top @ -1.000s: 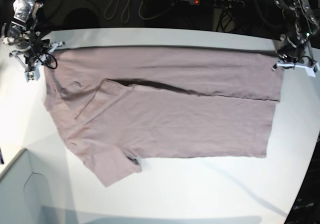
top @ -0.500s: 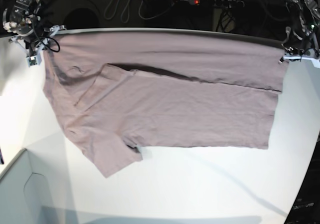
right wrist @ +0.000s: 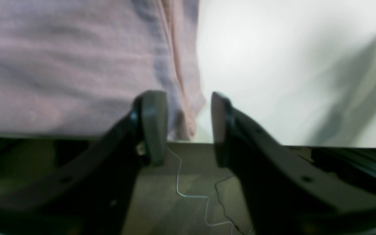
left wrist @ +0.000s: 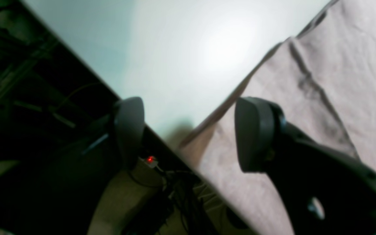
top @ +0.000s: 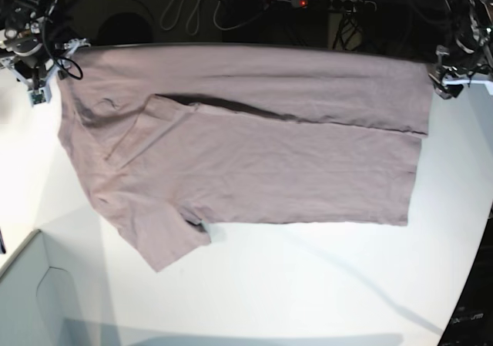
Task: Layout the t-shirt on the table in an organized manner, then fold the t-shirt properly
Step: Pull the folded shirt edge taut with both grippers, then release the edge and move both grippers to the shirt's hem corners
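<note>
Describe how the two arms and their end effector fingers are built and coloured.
The left end effector has two dark grey, rounded, paddle-shaped fingers on black brackets with round holes. The right end effector has flatter, squarer dark grey pads on similar black brackets. In the base view both arms are dark, with pale fittings and looped black cables.

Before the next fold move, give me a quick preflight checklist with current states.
1. Left claw released: ok, jaws apart, nothing between them.
2. Right claw released: ok, jaws apart over the t-shirt corner.
3. Shirt fully on the table: not ok, its far edge lies along or past the table's far edge.
4. Shirt flat: not ok, the far part is folded over the body with a raised crease, and the near sleeve sticks out.
5. Claws clear of fabric: cannot tell.
</note>
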Robot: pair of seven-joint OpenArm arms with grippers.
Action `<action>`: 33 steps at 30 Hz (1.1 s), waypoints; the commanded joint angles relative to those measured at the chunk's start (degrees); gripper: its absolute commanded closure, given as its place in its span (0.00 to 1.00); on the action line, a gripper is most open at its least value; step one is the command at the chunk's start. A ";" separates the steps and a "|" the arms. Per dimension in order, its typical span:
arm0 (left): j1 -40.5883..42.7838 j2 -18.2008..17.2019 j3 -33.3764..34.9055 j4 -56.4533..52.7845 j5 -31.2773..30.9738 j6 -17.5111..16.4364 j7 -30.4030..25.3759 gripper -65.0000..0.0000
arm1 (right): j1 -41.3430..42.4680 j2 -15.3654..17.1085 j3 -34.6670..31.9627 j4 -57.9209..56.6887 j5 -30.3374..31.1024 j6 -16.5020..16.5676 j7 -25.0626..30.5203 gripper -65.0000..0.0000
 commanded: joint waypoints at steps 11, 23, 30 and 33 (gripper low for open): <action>-4.36 -1.30 -0.44 9.16 -0.35 -0.23 -1.28 0.35 | 7.53 0.90 1.19 4.13 -0.15 -0.25 0.24 0.50; -20.45 -2.62 0.09 1.07 -0.17 -0.14 -1.11 0.35 | 40.06 8.90 -5.05 -28.75 -0.15 -0.25 0.59 0.45; -28.01 -8.16 8.70 -11.33 -0.26 -0.14 -1.72 0.35 | 52.01 13.74 -5.93 -56.45 -0.15 -0.25 11.84 0.45; -32.31 -9.74 11.43 -17.04 -0.26 -0.14 -1.81 0.35 | 52.45 14.97 -6.46 -63.13 -0.15 -0.25 19.76 0.45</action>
